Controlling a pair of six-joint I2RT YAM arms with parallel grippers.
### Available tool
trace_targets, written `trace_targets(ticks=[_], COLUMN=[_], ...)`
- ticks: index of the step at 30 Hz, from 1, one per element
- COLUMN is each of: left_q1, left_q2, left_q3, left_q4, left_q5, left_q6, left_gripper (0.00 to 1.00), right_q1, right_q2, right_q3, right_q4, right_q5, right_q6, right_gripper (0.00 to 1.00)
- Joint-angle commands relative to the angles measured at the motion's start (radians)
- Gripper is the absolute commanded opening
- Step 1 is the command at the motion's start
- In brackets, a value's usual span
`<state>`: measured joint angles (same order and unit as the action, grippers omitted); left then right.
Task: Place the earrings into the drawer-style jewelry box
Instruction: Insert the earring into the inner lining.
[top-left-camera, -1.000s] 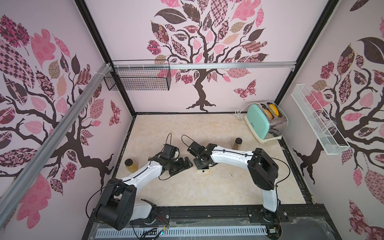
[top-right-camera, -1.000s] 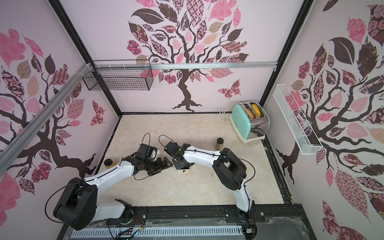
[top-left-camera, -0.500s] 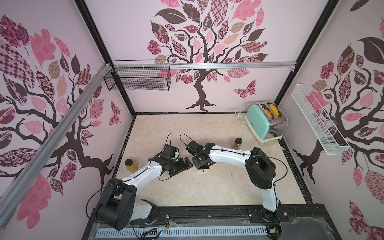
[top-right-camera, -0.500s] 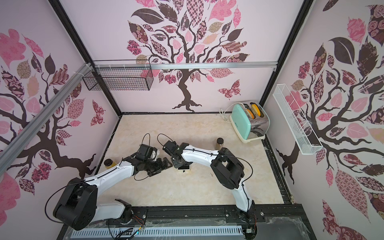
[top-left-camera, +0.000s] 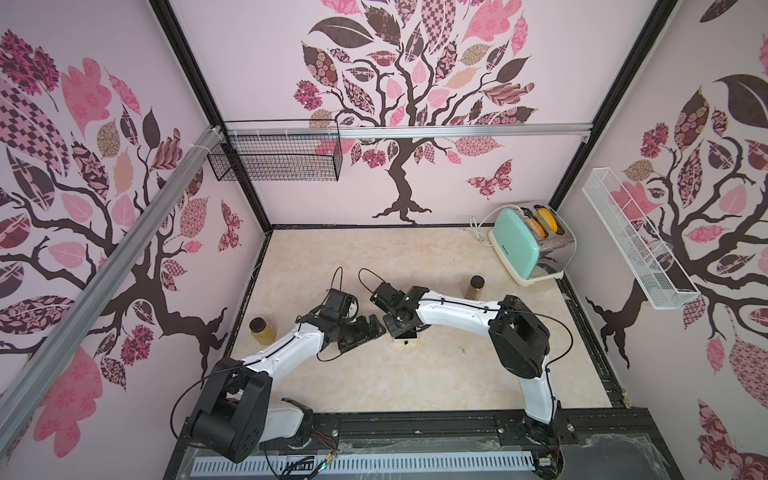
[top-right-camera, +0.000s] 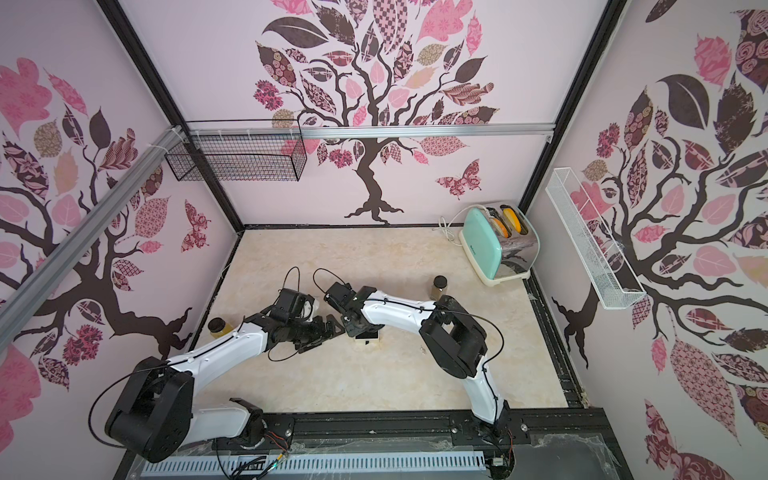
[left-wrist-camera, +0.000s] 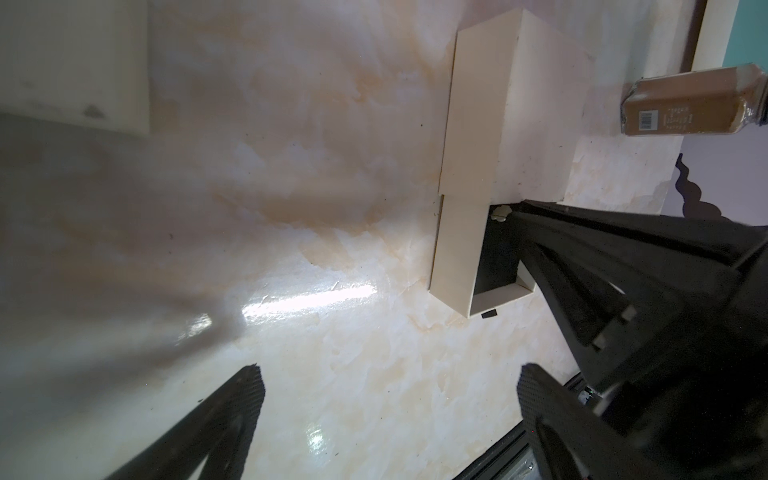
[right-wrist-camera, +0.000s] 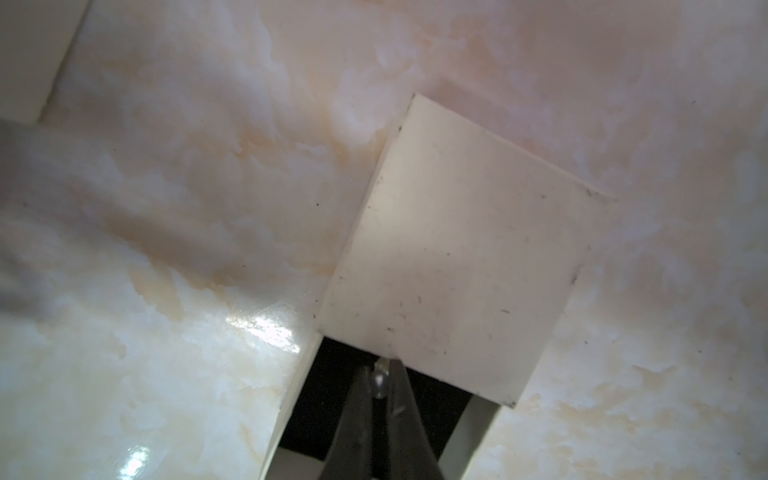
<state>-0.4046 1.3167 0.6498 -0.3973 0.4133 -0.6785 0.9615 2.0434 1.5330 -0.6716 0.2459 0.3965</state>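
while the silvery earring (right-wrist-camera: 380, 378) sits pinched at the tips of our right pincer (right-wrist-camera: 381, 370), the drawer (right-wrist-camera: 320, 399) of the jewelry box (right-wrist-camera: 453, 257) lies open just beneath them; we should lower before parting them. our left pincer (left-wrist-camera: 388, 376) gapes wide alongside, empty.

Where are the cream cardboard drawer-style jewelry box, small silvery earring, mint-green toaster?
cream cardboard drawer-style jewelry box (right-wrist-camera: 457, 249): right wrist view, sleeve's top face.
small silvery earring (right-wrist-camera: 379, 375): right wrist view, its glinting middle.
mint-green toaster (top-left-camera: 517, 245): in a top view, mint side panel.

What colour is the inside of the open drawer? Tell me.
Black, against cream walls; the drawer shows best in the left wrist view.
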Motion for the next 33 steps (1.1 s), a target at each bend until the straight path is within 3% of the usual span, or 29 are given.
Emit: trace_targets(ticks=[1, 33], left_q1=[0.004, 0.004], left_q2=[-0.019, -0.04], left_q3=[-0.016, -0.032], left_q4=[0.015, 0.035], left_q5=[0.011, 0.024], left_q6=[0.007, 0.0], left_gripper=[0.98, 0.98], right_q1=[0.008, 0.039], right_q2=[0.038, 0.024], right_q3=[0.03, 0.033], right_q4=[-0.024, -0.054], right_q5=[0.006, 0.074], right_q6=[0.004, 0.015], right_gripper=[0.02, 0.01])
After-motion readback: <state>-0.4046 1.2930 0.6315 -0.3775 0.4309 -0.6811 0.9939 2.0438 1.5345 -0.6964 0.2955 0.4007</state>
